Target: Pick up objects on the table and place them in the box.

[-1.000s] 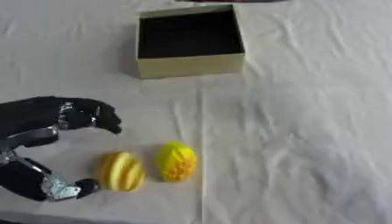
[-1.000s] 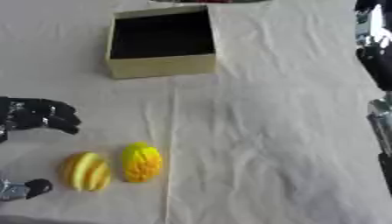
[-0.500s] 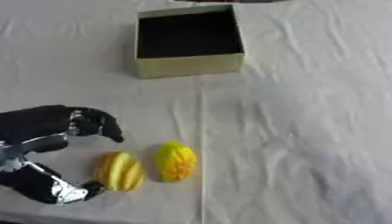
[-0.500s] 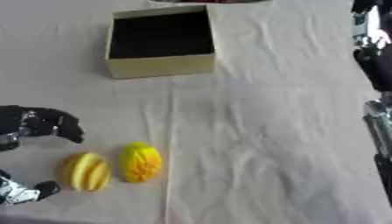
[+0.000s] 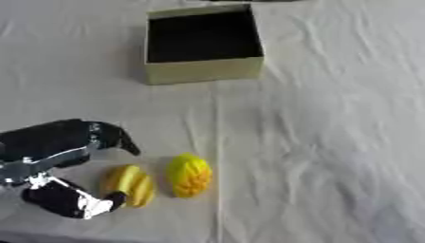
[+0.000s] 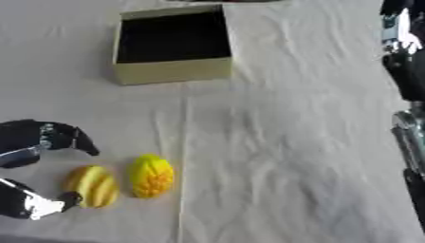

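At the far left we are seeing our left hand [image 5: 58, 166] lying low over the tabletop [image 5: 332, 142], which is covered by a wrinkled white cloth. Its fingers [image 5: 116, 137] are curving over the top and its thumb [image 5: 104, 204] is coming in from below, so the hand is making a wide open C shape. It is holding nothing. The thumb tip is sitting right beside the first yellow thing, but we cannot tell if it is touching.

Next we are looking at two little yellow things lying side by side near the front edge. The darker yellow ridged one [image 5: 130, 185] is lying in the mouth of our hand. The brighter yellow bumpy one [image 5: 189, 174] is lying just to its right, very close.

Farther back, near the middle, the box [image 5: 206, 71] is sitting open on the tabletop, well apart from the yellow things. It is pale outside and dark inside.

At the far right edge, our right arm [image 6: 407, 57] is showing, black and silver. We cannot see its hand.
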### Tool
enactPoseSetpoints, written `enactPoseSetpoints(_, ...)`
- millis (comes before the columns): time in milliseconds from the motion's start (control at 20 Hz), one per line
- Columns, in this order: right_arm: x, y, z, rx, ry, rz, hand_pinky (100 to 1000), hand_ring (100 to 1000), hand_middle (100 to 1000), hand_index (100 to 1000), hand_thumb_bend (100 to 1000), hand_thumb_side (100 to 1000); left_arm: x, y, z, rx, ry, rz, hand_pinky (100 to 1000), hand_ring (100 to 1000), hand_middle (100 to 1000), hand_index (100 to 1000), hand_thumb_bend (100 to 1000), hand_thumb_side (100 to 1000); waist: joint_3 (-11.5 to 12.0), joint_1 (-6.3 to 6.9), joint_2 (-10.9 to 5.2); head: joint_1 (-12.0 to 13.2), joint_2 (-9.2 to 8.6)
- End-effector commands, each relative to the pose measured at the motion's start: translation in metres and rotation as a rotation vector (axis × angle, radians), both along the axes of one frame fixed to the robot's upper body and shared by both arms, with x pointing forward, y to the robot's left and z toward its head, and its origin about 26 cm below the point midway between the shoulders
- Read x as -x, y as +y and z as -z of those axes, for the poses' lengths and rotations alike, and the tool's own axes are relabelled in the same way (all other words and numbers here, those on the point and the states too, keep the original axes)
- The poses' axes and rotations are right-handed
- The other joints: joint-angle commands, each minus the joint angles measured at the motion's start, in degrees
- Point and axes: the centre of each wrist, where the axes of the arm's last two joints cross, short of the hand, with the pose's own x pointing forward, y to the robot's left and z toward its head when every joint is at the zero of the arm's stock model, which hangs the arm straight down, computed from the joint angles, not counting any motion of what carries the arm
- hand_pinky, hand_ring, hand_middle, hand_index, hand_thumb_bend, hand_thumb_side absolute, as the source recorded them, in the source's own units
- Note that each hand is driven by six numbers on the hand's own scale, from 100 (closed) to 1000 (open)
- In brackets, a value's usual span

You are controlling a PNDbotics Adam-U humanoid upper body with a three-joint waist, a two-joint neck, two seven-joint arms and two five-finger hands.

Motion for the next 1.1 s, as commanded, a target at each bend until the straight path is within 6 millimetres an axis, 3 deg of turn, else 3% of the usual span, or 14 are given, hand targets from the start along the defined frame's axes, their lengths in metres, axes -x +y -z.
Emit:
enactPoseSetpoints(50,0.002,0.0022,-0.0074,0.003,-0.02,-0.015,857,668,727,793,100,542,0.002,0.0008,-0.0039,-0.037,-0.012,0.009,862,853,777,862,326,388,-0.1,0.12,-0.91,0.1,-0.39)
enactPoseSetpoints(250,0.0017,0.0037,-0.0064,-0.002,-0.013,-0.023,857,667,725,792,100,552,0.0024,0.0044,-0.0022,-0.074,0.012,0.006,865,859,783,866,326,242,-0.1,0.21,-0.81,0.2,-0.52)
enactPoseSetpoints(1100,0.0021,0.0051,-0.0007,-0.027,0.012,-0.027,860,659,719,789,100,578,0.0039,0.0011,0.0057,-0.15,-0.073,-0.058,848,852,776,857,309,127,-0.4,0.12,-0.49,0.3,-0.7)
